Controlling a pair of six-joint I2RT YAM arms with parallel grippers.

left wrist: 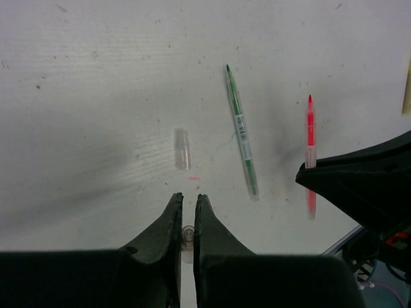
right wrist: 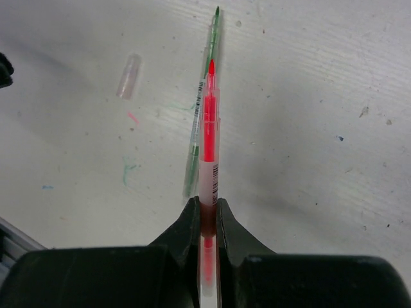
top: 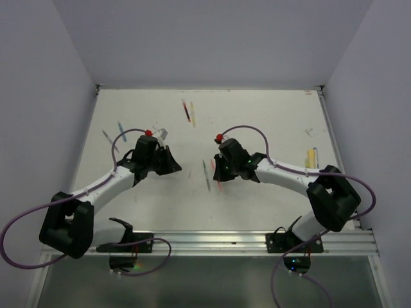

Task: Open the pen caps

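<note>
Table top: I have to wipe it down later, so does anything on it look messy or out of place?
Yes. A clear cap lies loose on the table beside an uncapped green pen with its tip bare. A green ink scribble and a pink streak stain the surface nearby.

Robot lab test cell — plain white walls point(top: 38, 96), ink-marked white table point(top: 270, 115), two arms point(top: 106, 185) bolted to a metal rail point(top: 212, 239).
</note>
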